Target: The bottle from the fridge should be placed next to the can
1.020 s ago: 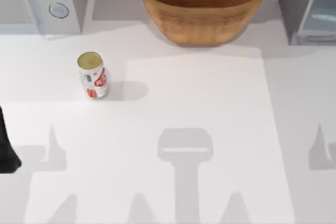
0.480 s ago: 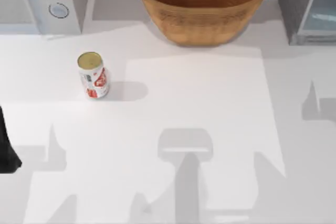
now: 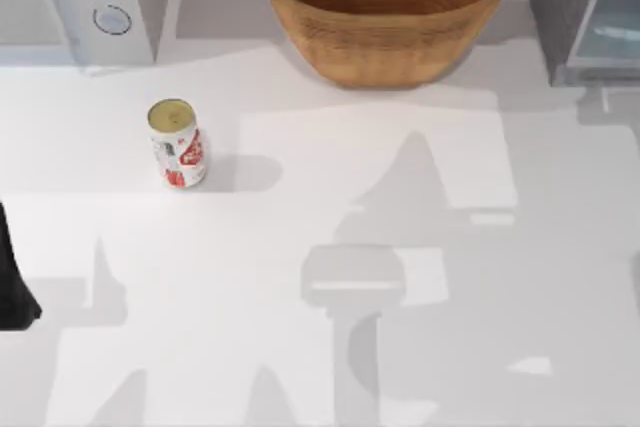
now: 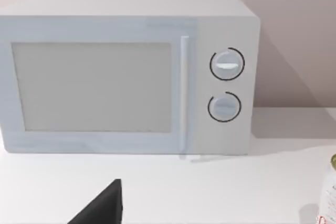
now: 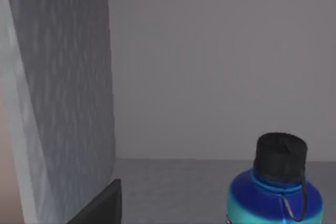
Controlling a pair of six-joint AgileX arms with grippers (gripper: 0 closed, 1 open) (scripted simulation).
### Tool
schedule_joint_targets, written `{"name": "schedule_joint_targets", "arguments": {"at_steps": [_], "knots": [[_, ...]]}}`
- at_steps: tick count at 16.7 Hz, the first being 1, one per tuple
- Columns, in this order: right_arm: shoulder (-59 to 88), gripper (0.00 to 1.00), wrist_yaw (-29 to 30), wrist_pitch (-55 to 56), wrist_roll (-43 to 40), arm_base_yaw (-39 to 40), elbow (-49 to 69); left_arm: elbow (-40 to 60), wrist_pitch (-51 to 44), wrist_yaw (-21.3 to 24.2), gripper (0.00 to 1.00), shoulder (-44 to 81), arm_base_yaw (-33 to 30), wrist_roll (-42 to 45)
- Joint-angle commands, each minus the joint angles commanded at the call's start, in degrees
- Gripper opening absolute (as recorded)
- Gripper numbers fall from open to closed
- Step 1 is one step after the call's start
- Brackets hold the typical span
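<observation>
table (image 3: 300, 367) shadows have shifted toward the fridge (image 3: 585, 17); can (image 3: 178, 143) unmoved, grippers' grip untellable.

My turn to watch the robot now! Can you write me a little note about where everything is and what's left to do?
Left arm: parked at the table's left edge, beside the microwave.
Right arm: its wrist camera looks into the grey fridge at the top right corner, facing the bottle. Its fingers can't be judged.
Bottle: standing inside the fridge, cap on, not gripped yet.
Can: upright on the left part of the table, in front of the microwave.
Done: right arm is at the fridge.
Left: grasp the bottle, carry it out, stand it next to the can.
</observation>
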Motion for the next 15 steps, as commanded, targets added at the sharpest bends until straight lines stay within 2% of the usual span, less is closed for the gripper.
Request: {"name": "schedule_joint_targets", "arguments": {"at_steps": [7, 15], "knots": [[30.2, 1.00, -2.4, 16.1, 0.2, -3.2, 13.1, 0.0, 0.0, 0.0, 1.00, 0.0, 0.0, 0.0], [35.3, 1.00, -2.8, 18.9, 0.2, -3.5, 15.2, 0.0, 0.0, 0.0, 1.00, 0.0, 0.0, 0.0]]}}
